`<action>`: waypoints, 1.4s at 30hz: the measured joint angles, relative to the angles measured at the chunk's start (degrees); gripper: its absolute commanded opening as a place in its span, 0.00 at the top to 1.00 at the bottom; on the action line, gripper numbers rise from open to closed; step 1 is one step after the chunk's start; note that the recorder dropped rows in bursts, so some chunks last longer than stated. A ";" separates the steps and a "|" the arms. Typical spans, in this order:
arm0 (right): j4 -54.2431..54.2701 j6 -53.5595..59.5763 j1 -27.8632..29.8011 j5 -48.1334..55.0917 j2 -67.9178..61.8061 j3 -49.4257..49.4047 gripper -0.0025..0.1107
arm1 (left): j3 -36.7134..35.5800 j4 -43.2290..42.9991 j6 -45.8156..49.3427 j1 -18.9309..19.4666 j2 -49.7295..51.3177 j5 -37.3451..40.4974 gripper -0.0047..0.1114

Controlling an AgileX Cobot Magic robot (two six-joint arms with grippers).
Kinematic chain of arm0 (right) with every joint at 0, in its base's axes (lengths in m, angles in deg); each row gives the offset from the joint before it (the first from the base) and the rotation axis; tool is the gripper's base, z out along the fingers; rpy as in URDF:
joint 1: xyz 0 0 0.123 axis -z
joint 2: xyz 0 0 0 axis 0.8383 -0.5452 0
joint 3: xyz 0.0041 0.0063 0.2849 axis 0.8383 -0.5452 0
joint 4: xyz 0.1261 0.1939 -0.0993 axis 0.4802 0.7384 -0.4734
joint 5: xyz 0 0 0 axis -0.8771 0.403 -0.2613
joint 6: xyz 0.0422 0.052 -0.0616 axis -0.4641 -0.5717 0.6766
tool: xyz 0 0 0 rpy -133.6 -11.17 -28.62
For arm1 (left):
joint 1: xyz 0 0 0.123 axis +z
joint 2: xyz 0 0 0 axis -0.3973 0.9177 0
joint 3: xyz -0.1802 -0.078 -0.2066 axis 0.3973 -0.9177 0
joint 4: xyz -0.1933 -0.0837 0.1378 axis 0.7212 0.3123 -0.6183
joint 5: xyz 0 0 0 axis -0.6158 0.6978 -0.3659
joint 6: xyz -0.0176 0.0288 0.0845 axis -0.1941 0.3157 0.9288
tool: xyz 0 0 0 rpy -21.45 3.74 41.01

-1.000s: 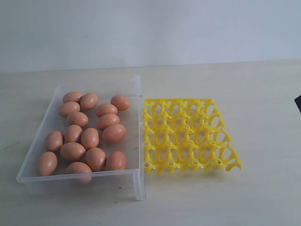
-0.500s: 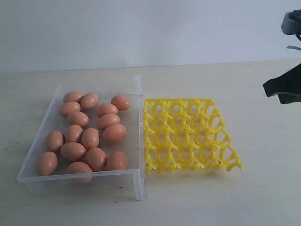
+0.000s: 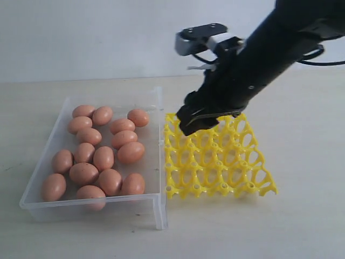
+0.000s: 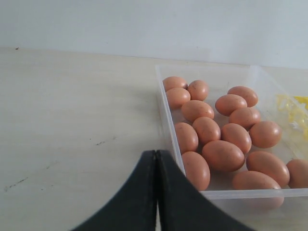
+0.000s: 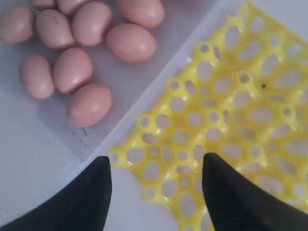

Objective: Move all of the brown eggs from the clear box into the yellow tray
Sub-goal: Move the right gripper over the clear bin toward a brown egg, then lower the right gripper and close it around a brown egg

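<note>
Swung in from the right edge to centre frame, the right gripper (image 5: 156, 163) hangs wide open and empty over the yellow tray (image 3: 253, 188), the brown eggs (image 3: 103, 158) all still in the clear box (image 3: 159, 108), left.

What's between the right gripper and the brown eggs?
In the exterior view, only the side wall of the clear box and a bare strip of its floor separate the right gripper, over the yellow tray, from the nearest brown eggs.
</note>
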 measured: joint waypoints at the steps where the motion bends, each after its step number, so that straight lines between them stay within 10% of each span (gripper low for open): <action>1: -1.34 -0.51 -1.89 0.00 -0.79 1.20 0.48 | 0.00 0.00 0.00 0.00 0.00 0.00 0.96; 10: -5.77 -12.40 -12.90 4.34 -15.56 16.85 0.49 | 0.00 0.00 0.00 0.00 0.00 0.00 0.96; 42: -5.49 -28.84 -13.61 10.73 -34.53 30.11 0.50 | 0.00 0.00 0.00 0.00 0.00 0.00 0.96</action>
